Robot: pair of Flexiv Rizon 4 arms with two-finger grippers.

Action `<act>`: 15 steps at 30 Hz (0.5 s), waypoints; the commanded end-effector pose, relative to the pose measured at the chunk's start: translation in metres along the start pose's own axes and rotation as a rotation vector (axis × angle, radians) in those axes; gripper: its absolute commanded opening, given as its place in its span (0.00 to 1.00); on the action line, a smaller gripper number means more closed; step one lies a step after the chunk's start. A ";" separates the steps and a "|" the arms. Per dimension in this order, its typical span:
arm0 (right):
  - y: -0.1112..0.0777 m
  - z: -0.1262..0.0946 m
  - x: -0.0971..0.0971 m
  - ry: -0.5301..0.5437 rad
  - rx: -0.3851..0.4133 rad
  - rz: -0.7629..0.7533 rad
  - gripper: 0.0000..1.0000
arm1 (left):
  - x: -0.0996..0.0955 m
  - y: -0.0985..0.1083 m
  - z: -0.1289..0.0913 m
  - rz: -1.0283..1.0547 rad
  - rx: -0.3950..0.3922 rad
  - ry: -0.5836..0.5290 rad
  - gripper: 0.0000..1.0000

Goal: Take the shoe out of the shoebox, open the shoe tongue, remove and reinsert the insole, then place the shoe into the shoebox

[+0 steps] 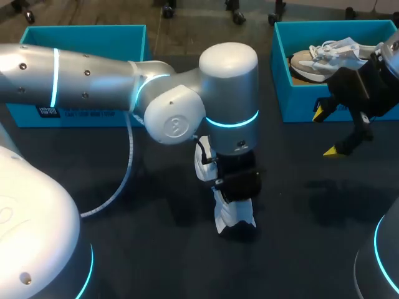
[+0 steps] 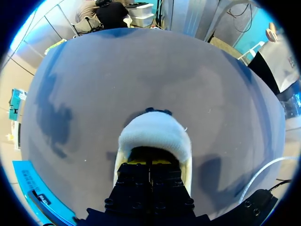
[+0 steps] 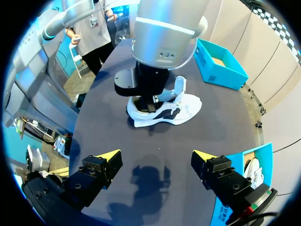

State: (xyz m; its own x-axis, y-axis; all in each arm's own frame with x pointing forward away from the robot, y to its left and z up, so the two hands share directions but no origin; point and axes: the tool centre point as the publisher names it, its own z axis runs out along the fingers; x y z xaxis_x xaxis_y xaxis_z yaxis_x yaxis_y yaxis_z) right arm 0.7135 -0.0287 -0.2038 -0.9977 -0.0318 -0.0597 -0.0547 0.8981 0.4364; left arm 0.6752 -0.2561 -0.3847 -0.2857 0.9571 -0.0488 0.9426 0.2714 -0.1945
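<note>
A white shoe (image 1: 232,218) with dark patches lies on the dark table (image 1: 156,249), out of the box. My left gripper (image 1: 237,190) points down into it. In the left wrist view the left gripper (image 2: 150,163) is shut, its tips just inside the shoe's opening under a rounded white part of the shoe (image 2: 155,134). What it pinches is hidden. In the right wrist view a pale flap stands up from the shoe (image 3: 181,110) beside the left gripper (image 3: 148,101). My right gripper (image 1: 325,132) hangs open and empty in front of the teal shoebox (image 1: 299,106), well short of the shoe (image 3: 157,162).
A second pale shoe (image 1: 318,59) lies inside the right shoebox. Another teal box (image 1: 87,43) stands at the far left, also seen as the teal box (image 3: 221,66) beyond the shoe. A white cable (image 1: 124,174) hangs from my left arm over the table.
</note>
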 end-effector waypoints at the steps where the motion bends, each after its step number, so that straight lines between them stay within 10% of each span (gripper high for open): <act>1: 0.000 0.001 0.000 0.000 0.002 0.001 1.00 | 0.006 0.000 -0.015 0.006 -0.020 -0.010 0.00; 15: 0.000 0.001 0.000 0.000 0.002 0.001 1.00 | 0.007 0.020 0.012 -0.059 -0.117 -0.001 0.00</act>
State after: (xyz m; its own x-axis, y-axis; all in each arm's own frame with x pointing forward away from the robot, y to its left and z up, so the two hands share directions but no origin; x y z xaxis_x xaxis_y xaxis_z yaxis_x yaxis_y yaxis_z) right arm 0.7134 -0.0288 -0.2040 -0.9977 -0.0317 -0.0599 -0.0548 0.8979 0.4369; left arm 0.6926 -0.2395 -0.3899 -0.3415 0.9388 -0.0450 0.9372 0.3365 -0.0918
